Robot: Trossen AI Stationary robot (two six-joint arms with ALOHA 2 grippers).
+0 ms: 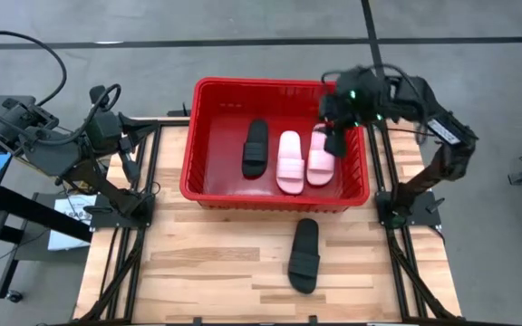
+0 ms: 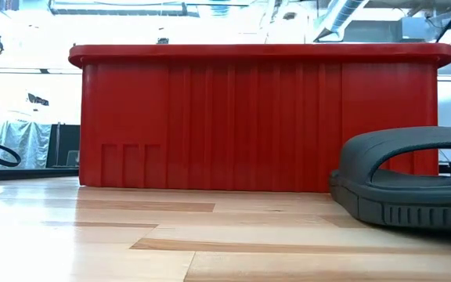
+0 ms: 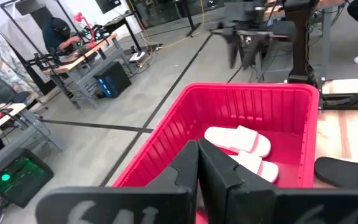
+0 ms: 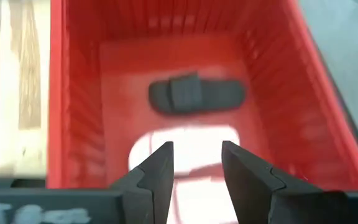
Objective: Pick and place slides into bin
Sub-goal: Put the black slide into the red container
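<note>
The right claw (image 4: 196, 163) is hanging part-open and empty over the bin (image 1: 208, 143), above two pink slides (image 1: 290, 163) beside a black slide (image 1: 256, 148). The high view is showing another black slide (image 1: 304, 256) lying on the counter (image 1: 207, 263); the left claw (image 3: 199, 180) is sitting closed, off to the bin's side.

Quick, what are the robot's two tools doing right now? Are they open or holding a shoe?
Left tool: closed, holding nothing, parked beside the red bin.
Right tool: open and empty, above the pink slides in the bin.
</note>
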